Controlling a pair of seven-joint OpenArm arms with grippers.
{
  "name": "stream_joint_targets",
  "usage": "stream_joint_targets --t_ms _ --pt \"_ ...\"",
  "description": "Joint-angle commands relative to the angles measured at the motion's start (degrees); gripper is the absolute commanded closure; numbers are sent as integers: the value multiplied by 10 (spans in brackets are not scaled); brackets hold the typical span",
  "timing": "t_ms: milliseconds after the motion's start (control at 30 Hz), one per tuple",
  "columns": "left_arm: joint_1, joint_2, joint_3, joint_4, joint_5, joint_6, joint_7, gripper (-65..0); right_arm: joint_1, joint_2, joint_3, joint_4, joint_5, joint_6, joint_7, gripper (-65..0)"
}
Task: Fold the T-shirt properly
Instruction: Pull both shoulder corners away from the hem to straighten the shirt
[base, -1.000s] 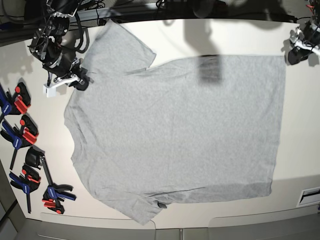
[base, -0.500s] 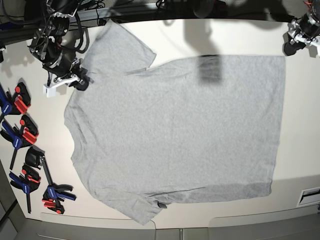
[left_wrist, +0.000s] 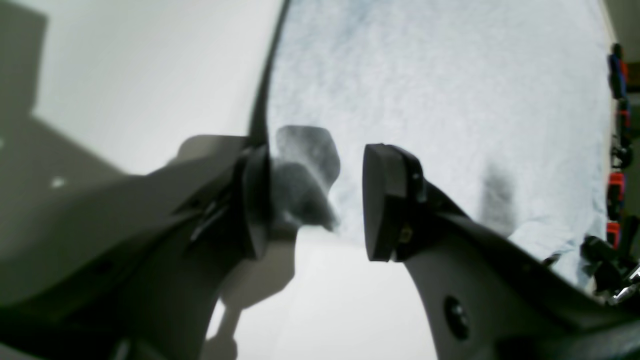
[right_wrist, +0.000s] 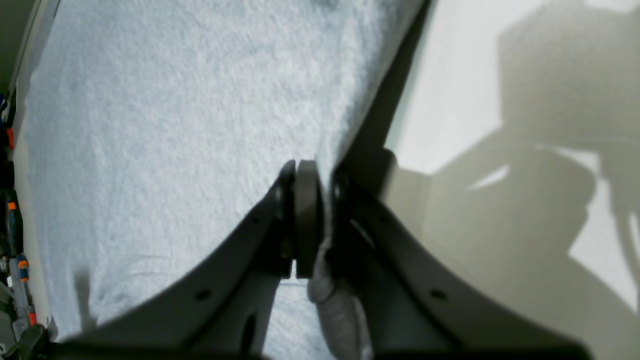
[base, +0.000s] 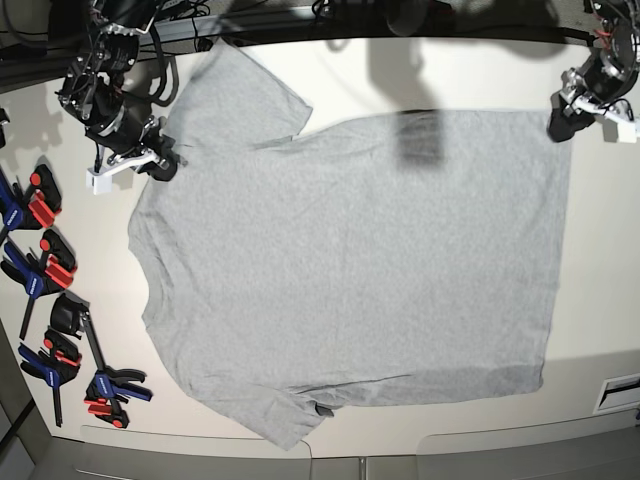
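My base view is evenly bright from overhead; the table (base: 600, 250) reads pale cream without glare; dark blurred shadows fall along its far edge, one laid across the T-shirt (base: 350, 260); the frame bows at its corners; both wrist views are soft, with the gripper bodies close to the lens out of focus; I see broad grey shadows on the bare tabletop in each wrist view.

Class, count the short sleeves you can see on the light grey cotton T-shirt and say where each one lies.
2. On the light grey cotton T-shirt, one sleeve spreads at the top left of the base view; the other sleeve lies at the bottom edge. None seems hidden.
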Motion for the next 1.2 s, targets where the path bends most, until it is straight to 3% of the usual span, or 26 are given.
stream_joint_targets --t_ms 0,167,233,267,333,367,533,667,967,1167 --pt "0 -6 2 -2 1 1 4 -265 1 6 0 3 -15 -4 -14 0" --pt "0 -1 4 -11 -3 0 22 -264 1 6 0 3 -14 -4 -14 0" --pt "0 -2 4 -11 -3 0 26 -229 1 6 0 3 -14 -4 -14 0" --pt "0 -2 4 -11 -3 0 25 -183 1 6 0 3 -14 -4 -14 0" --pt "0 -2 4 -11 -3 0 24 -17 1 6 0 3 -14 -4 -14 0" --pt "0 -2 4 -11 -3 0 21 0 1 6 0 3 -14 -4 -14 0" --pt "2 -5 1 -11 21 0 3 0 1 7 0 3 -14 -2 -35 0" --pt "19 -8 -20 -6 20 -30 2 0 -4 8 5 4 -15 17 -67 0" --pt "85 -8 -68 20 -21 -43 4 0 -42 8 99 5 -11 32 -98 0" --pt "112 -8 -70 21 -34 -59 5 0 -111 8 152 6 70 55 -120 0"
